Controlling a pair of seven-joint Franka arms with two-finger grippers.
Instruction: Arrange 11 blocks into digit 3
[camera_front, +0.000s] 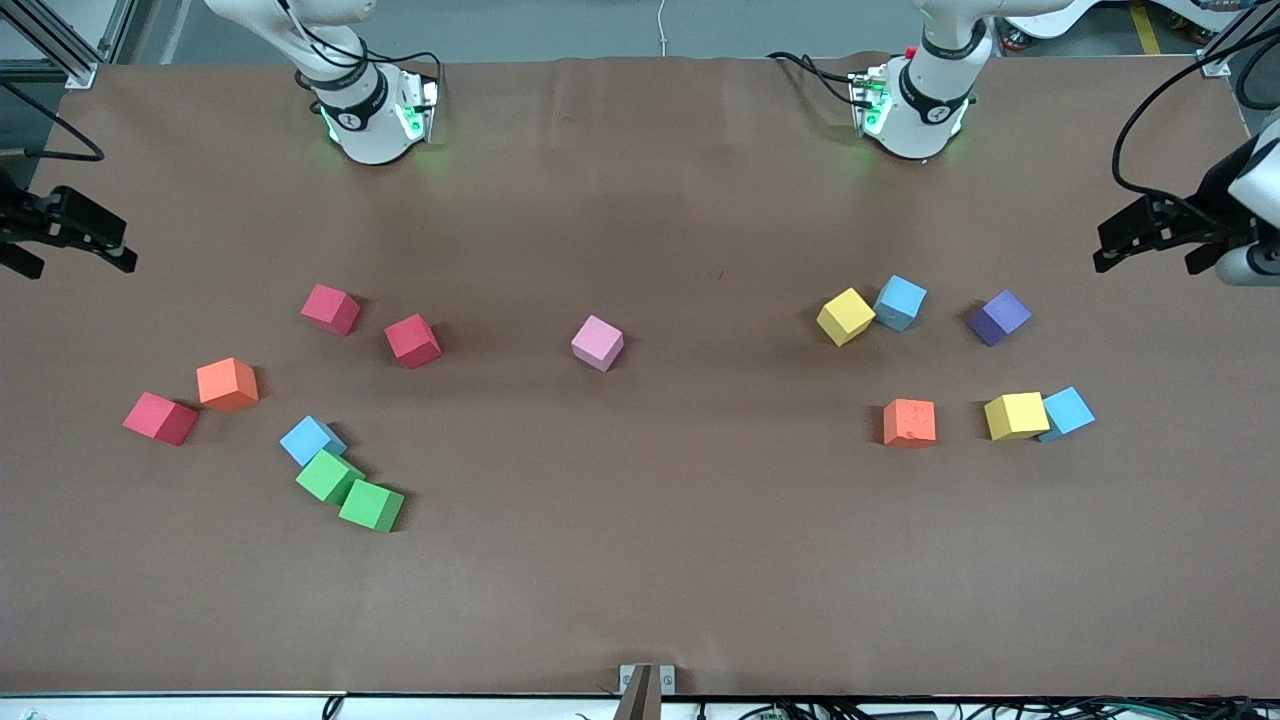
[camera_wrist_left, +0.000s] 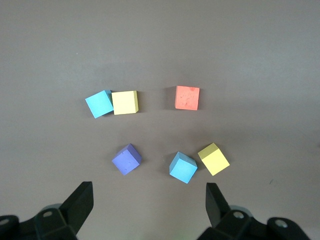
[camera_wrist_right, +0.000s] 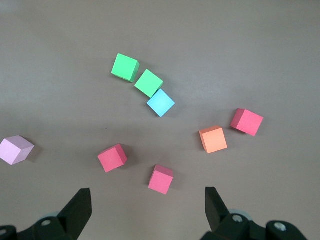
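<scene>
Blocks: lying scattered on the tabletop (camera_front: 640, 560), fourteen by my count; pink block (camera_front: 597, 342) sitting alone mid-table.
Digit 3: not yet started, no rows forming.
Left tool (camera_wrist_left: 147, 207): hanging wide open over the purple block (camera_wrist_left: 126, 159).
Right tool (camera_wrist_right: 145, 207): hanging open, empty, over the red blocks (camera_wrist_right: 161, 179).
Next: probably picking a first cube, descending square onto it.

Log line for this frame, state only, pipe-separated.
stage: digit 3 not started | blocks: scattered on table, two loose groups | left gripper: open, empty, waiting | right gripper: open, empty, waiting
</scene>
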